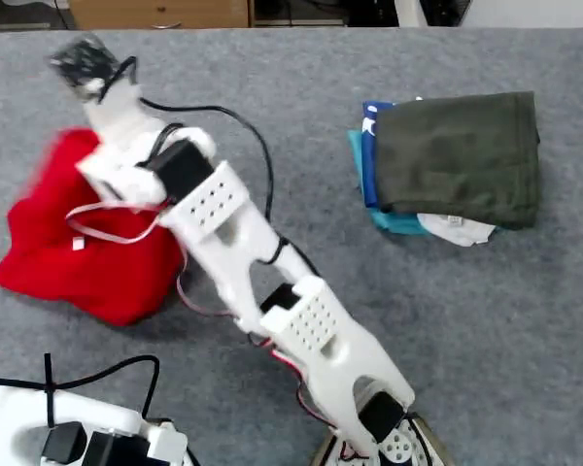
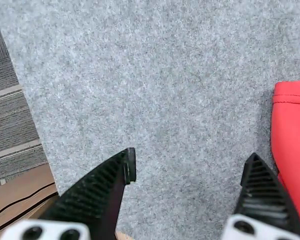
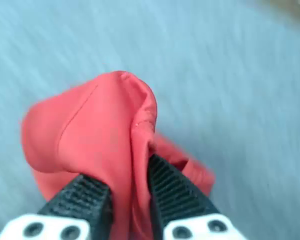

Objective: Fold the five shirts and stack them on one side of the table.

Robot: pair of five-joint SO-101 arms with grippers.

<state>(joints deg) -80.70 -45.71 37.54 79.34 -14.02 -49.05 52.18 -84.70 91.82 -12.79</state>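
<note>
Shirts: stack [image 1: 457, 160] of four, one red shirt [image 1: 87, 252] | right hand [image 3: 120, 170] grips it | left hand [image 2: 191, 157] spread open

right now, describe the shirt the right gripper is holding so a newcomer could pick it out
Look at the grey table from above and go to the side opposite the folded stack. There a red shirt lies bunched, pinched by the right gripper. It is the only red one and the only one unfolded.
</note>
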